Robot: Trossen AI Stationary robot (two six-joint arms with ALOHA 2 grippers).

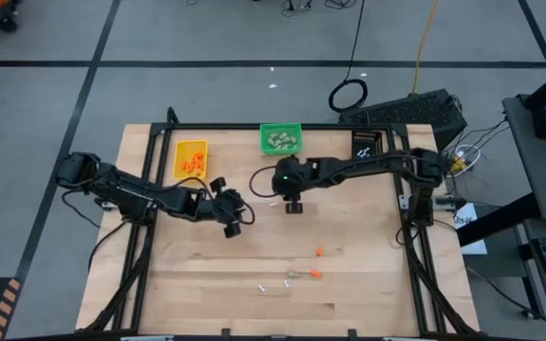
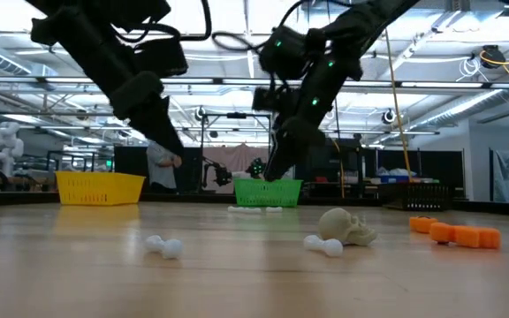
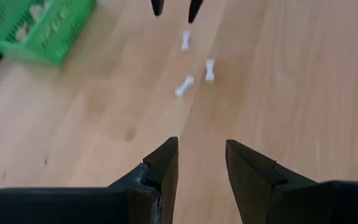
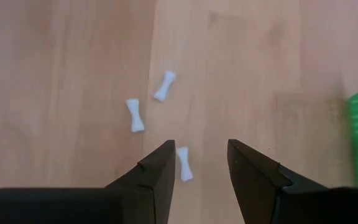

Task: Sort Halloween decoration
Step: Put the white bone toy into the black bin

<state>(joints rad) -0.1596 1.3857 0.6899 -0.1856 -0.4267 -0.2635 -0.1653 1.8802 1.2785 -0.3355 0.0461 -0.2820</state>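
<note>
Right end effector (image 4: 197, 165) hangs part-open and empty over three white bones (image 4: 135, 116) mid-table (image 1: 207, 294), left end effector (image 3: 201, 165) likewise nearby.

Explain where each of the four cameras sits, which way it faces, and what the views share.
High: overhead, straight down on the wooden table; both arms show.
Low: table height, level toward the green plastic bin; both arms descend.
Left wrist: on the left arm, past the open left gripper toward three small white bone-shaped sticks.
Right wrist: on the right arm, down past the open right gripper onto them.
Shared: both wrist views show those sticks.
</note>
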